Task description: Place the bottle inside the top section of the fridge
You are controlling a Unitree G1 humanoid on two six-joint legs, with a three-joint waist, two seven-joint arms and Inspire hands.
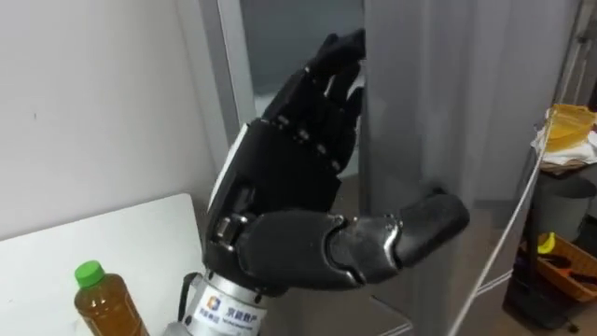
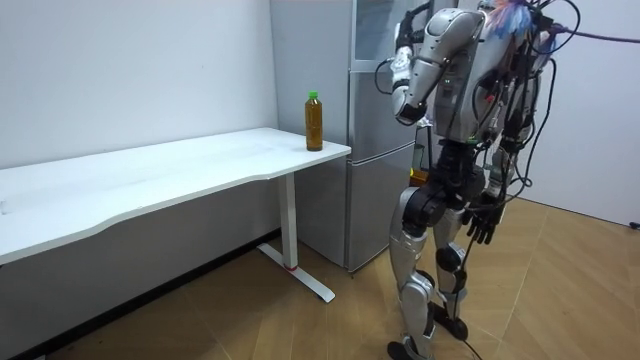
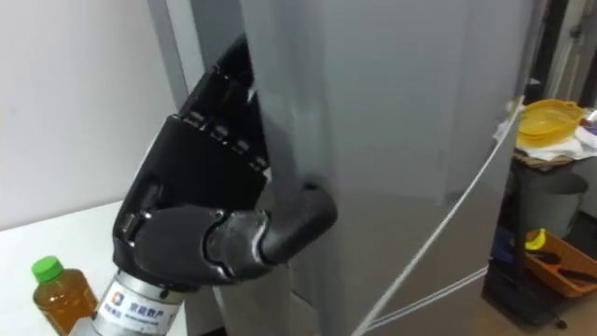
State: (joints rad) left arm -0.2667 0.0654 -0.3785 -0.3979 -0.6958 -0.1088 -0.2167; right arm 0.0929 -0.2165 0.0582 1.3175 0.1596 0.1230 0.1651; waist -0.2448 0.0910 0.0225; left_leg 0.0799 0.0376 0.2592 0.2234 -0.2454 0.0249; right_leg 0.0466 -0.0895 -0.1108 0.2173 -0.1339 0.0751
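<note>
— Where is the bottle [image 1: 107,303]?

— It stands upright on the white table [image 1: 140,233], at the corner nearest the fridge [image 2: 375,200]. It has a green cap and amber liquid inside. Neither hand touches it.

— What is the left hand [image 1: 289,187] doing?

— It is raised to the fridge's upper door [image 1: 448,112]. The fingers [image 1: 326,84] reach round the door's left edge, and their tips go out of sight behind it. The thumb [image 1: 429,224] lies bent across the grey front. So the hand is open, its fingers hooked behind the door's edge, which sits between the fingers and the thumb.

— Is the door open?

— The fingers pass behind its edge, and there is a dim strip beside that edge in the left eye view. I cannot tell how far the door stands off.

— And the right hand [image 2: 487,222]?

— In the room view it hangs by the robot's thigh, fingers loose, holding nothing.

— Where does the robot stand?

— Upright on the wooden floor [image 2: 300,320], just in front of the fridge and facing it, with the table's end to its left. The bottle is near the raised arm, lower down and apart from it.

— Anything else?

— A white wall [image 1: 93,93] runs behind the table. To the right of the fridge a yellow thing [image 1: 571,123] lies on a pile, too small to name.
</note>
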